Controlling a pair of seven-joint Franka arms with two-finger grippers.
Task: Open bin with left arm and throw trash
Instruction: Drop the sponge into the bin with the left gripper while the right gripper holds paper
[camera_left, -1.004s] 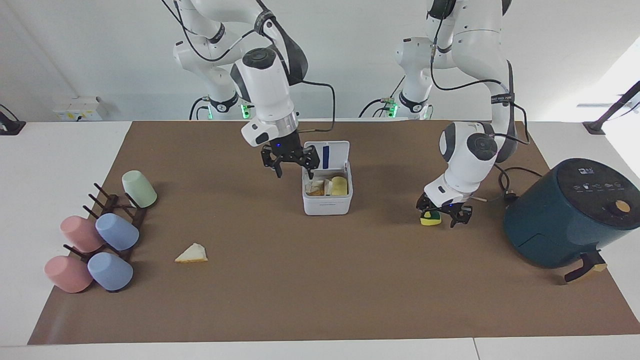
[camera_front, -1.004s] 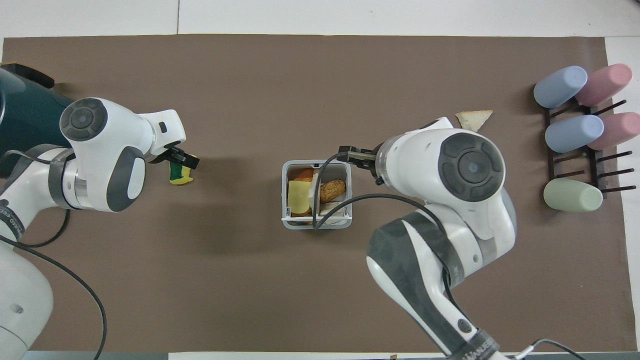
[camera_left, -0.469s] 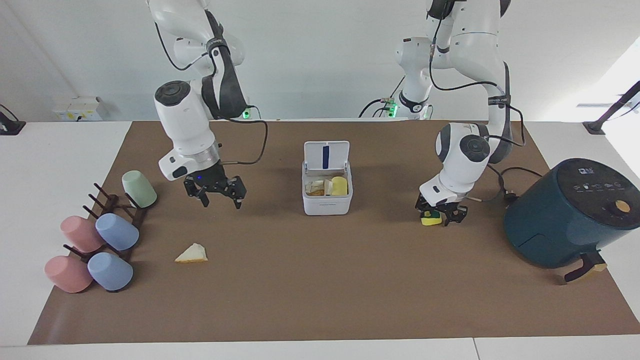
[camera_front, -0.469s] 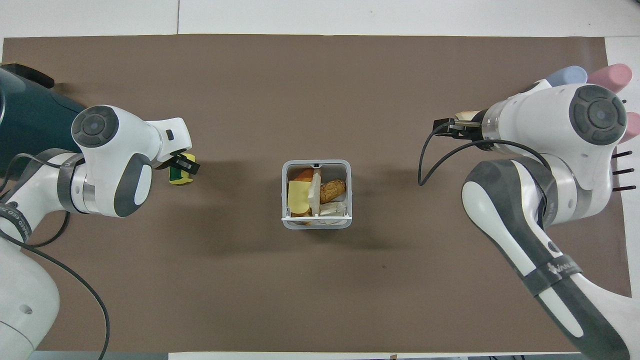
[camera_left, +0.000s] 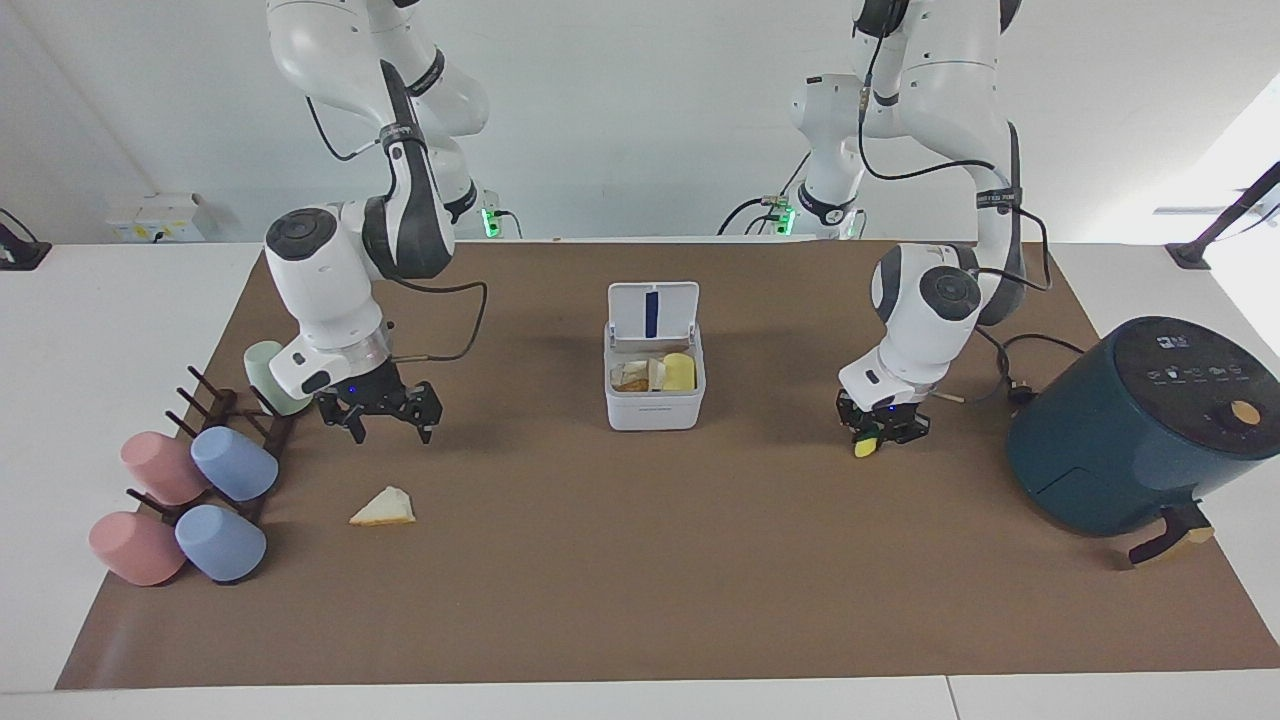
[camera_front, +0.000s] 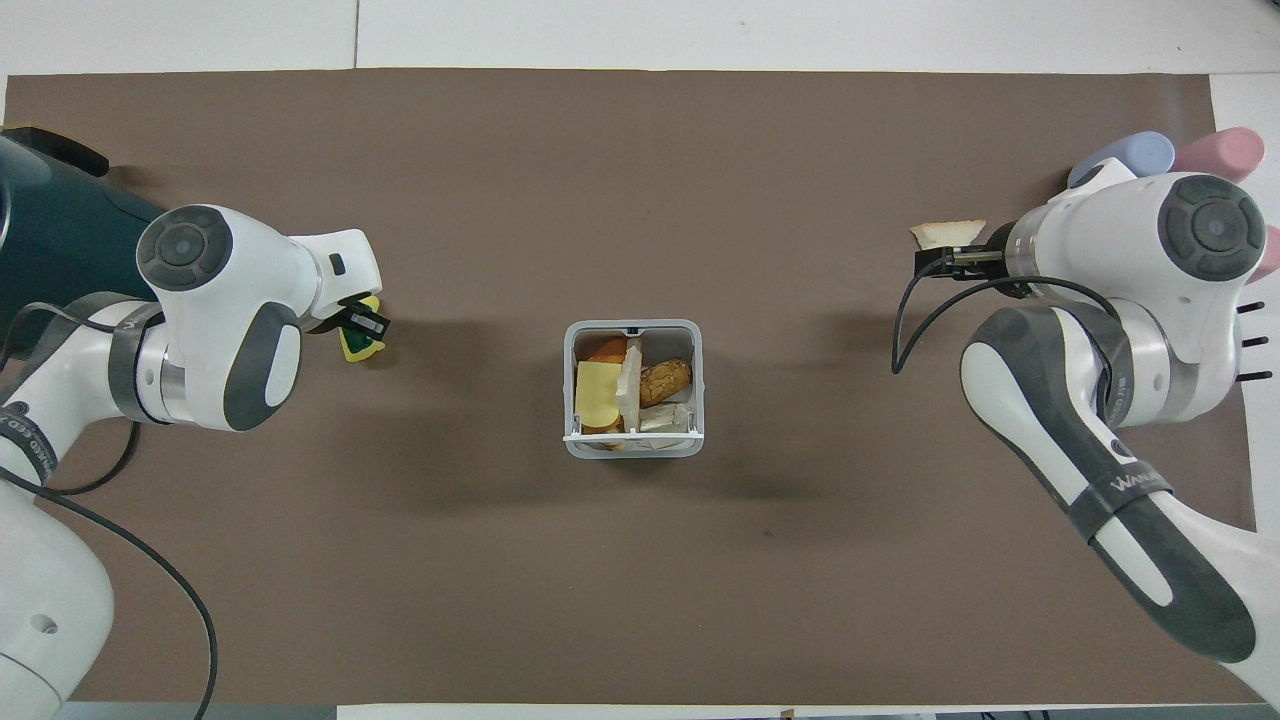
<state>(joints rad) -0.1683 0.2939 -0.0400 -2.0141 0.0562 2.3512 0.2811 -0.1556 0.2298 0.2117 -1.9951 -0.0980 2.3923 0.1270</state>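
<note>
The white bin stands mid-table with its lid up and several scraps inside; it also shows in the overhead view. My left gripper is shut on the yellow-and-green sponge bit, low over the mat between the bin and the air fryer; the gripper and the bit also show in the overhead view. My right gripper is open and empty, over the mat beside the cup rack. A cream wedge lies on the mat just past it, also in the overhead view.
A dark teal air fryer stands at the left arm's end of the table. A dark rack with several pastel cups stands at the right arm's end. A brown mat covers the table.
My right gripper swung from the bin to the cup rack end and dropped lower, near the wedge. My left gripper closed on the sponge bit, which has tipped up.
</note>
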